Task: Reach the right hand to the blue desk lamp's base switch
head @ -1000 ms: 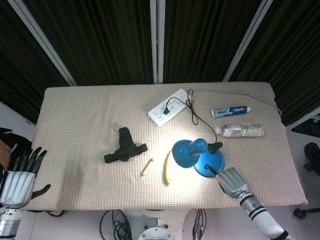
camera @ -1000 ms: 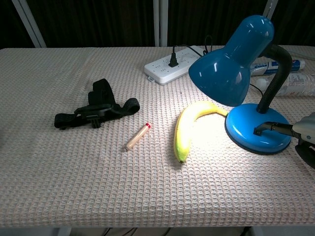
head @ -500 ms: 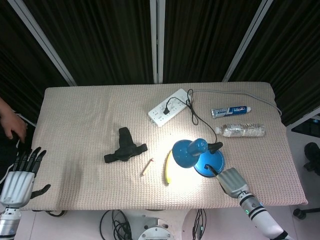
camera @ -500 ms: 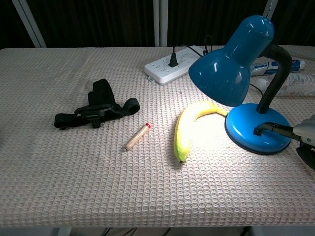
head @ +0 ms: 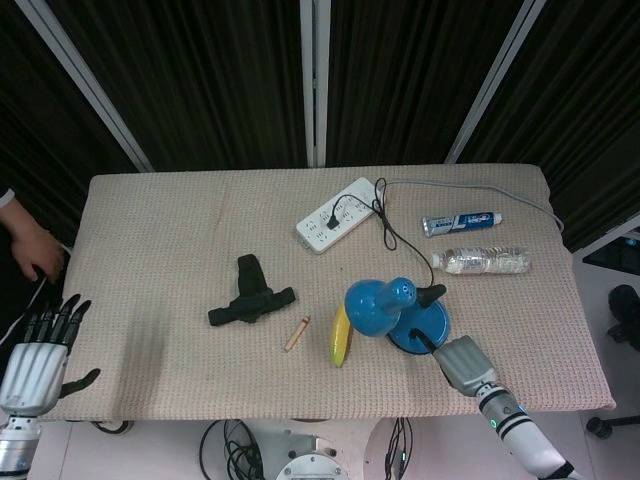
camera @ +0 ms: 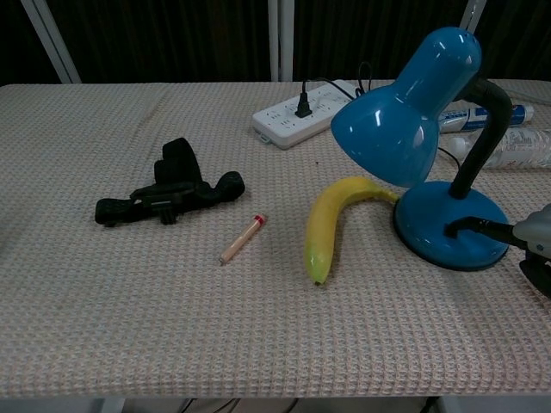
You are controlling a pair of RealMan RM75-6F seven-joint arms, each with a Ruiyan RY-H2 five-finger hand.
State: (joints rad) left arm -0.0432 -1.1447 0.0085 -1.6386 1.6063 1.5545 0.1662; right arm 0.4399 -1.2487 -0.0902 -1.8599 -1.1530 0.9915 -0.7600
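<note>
- Reaching from about 4 o'clock of the lamp, the right hand (head: 463, 364) has a dark fingertip (camera: 456, 230) touching the top of the blue base (camera: 430, 219); the rest of the hand lies just off the base's edge, and I cannot tell how its other fingers sit, since the chest view cuts them off.
- Standing at roughly 4 o'clock from the table's (head: 160, 240) centre, the blue desk lamp (head: 385, 305) has its shade (camera: 396, 116) tipped toward 9 o'clock, over the banana.
- No glow falls under the shade; the cloth around it looks evenly lit.
- 1 yellow banana (camera: 331, 215) curves just beside the base, at its 9 o'clock, its stem end close to the base rim.
- 1 small tan stick with a red tip (camera: 242, 238) lies at 9 o'clock of the banana, apart from it.
- 1 black strap mount (head: 248, 298) sits further toward 9 o'clock.
- 1 white power strip (head: 336, 214) with a black plug lies at 11 o'clock of the lamp.
- 1 toothpaste tube (head: 461, 222) and 1 clear water bottle (head: 486, 261) lie at about 1 o'clock of the lamp.
- The left hand (head: 38, 350) hangs off the table's 8 o'clock corner, empty, fingers straight and spread.
</note>
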